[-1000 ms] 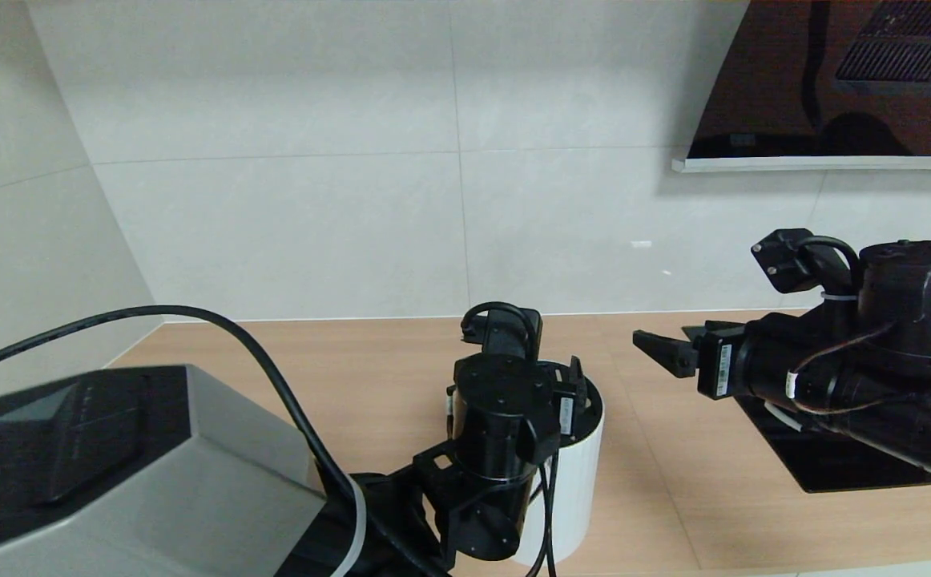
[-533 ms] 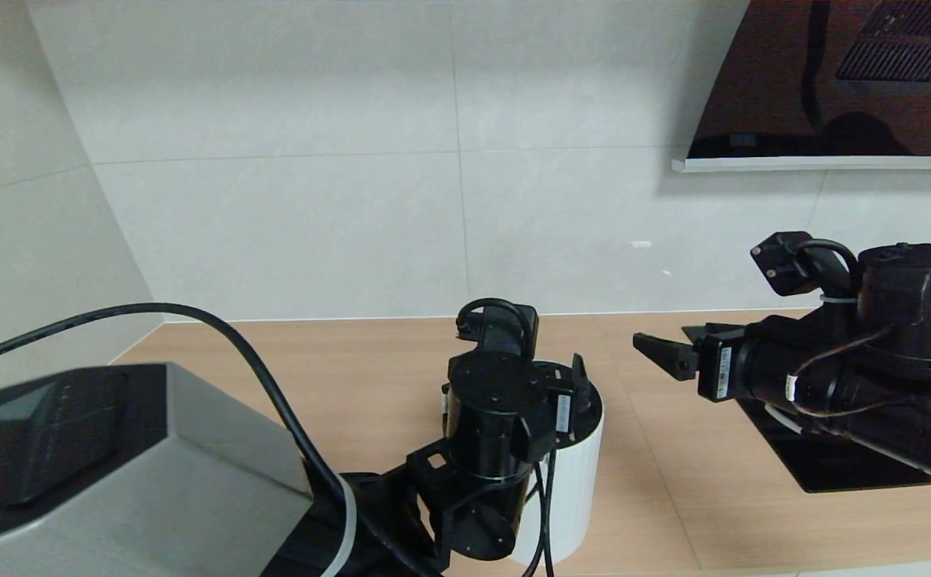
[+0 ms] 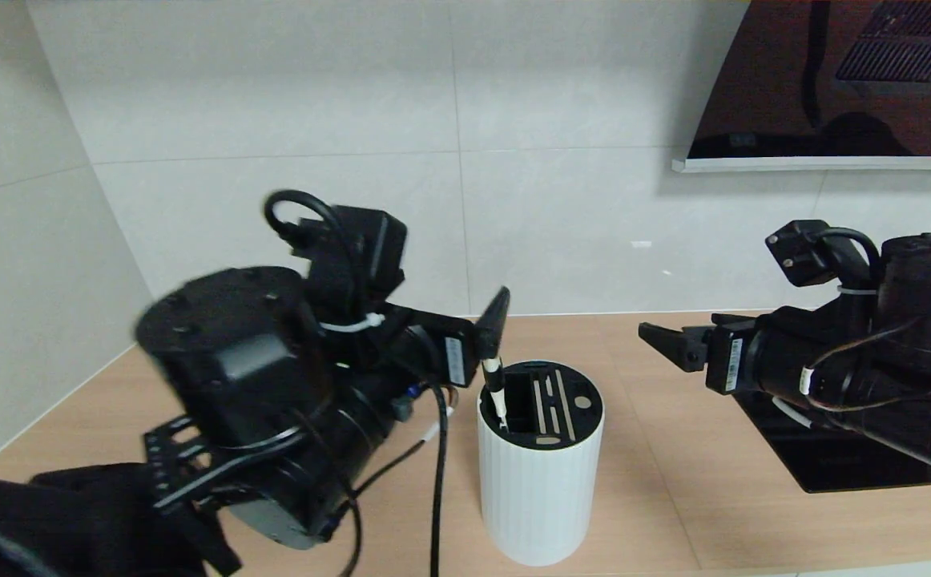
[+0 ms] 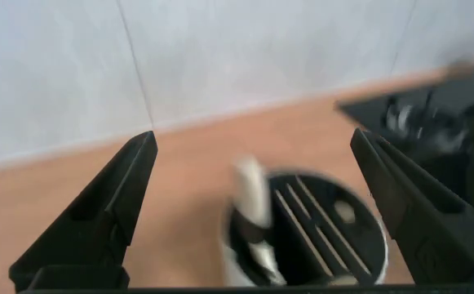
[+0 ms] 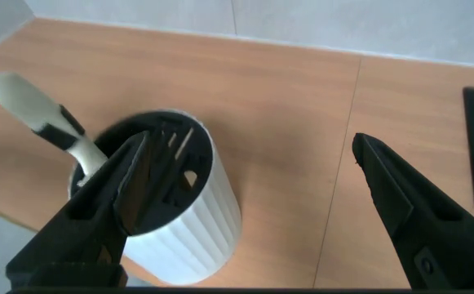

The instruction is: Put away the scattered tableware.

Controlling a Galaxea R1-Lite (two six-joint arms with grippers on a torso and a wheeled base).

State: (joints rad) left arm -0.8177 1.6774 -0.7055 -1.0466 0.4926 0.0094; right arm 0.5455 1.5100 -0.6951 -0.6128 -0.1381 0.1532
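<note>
Over on the wooden table (image 3: 658, 497), roughly centre of the head view, stands the white ribbed utensil holder (image 3: 542, 481); its black top has 1 big opening, a few narrow slots and a small round hole. 1 white-handled utensil (image 3: 497, 393) sits in the big opening, handle up and leaning out toward the robot's left; the working end is down inside the holder so I can't say whether it's a spoon, a fork or what. The slots look empty from here.

The left end effector (image 4: 251, 143) hangs just above the holder with its fingers spread wide and nothing pinched between them; in its own wrist view the handle (image 4: 251, 204) lines up right in the gap. From the head view 1 finger sits very close to the handle's tip; touching or not, can't tell. My read is the utensil rests on its own against the rim of the opening, so this piece counts as put away.

The right end effector (image 5: 249, 143) is also spread open and carrying nothing; it hovers off to the holder's right, partly over the black cooktop (image 3: 826, 465), pointed toward the holder (image 5: 188, 229). Probably parked there to keep clear.
</note>
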